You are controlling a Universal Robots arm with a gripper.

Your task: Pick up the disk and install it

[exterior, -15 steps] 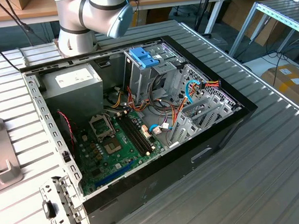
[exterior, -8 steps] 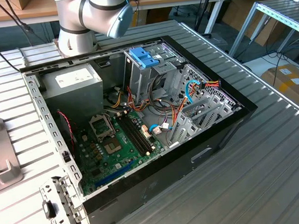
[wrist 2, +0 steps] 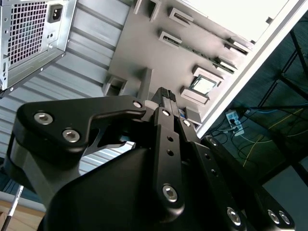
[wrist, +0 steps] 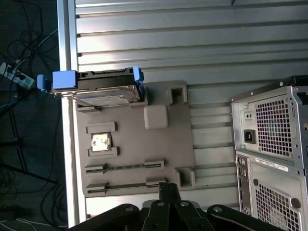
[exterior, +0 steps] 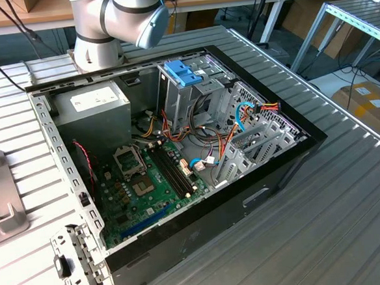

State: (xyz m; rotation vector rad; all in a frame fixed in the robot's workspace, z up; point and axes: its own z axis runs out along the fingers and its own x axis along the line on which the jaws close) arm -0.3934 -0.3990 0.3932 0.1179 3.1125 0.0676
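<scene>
The disk (wrist: 103, 94) is a dark and silver hard drive in a bright blue carrier with a blue tab (wrist: 64, 79). It stands on edge at one corner of the grey parts tray (wrist: 130, 144) in the first wrist view. My gripper (wrist: 166, 190) hangs above the opposite edge of that tray, well apart from the disk, its black fingers together with nothing between them. In the second wrist view the gripper (wrist 2: 166, 96) points at the same tray (wrist 2: 139, 43).
The open computer case (exterior: 296, 161) lies on the slatted metal table, with a light-blue bracket (exterior: 182, 71) on its drive cage and a grey power supply (exterior: 93, 103). Its rear panel (wrist: 274, 144) stands beside the tray. The table edge (wrist: 65, 120) runs close to the disk.
</scene>
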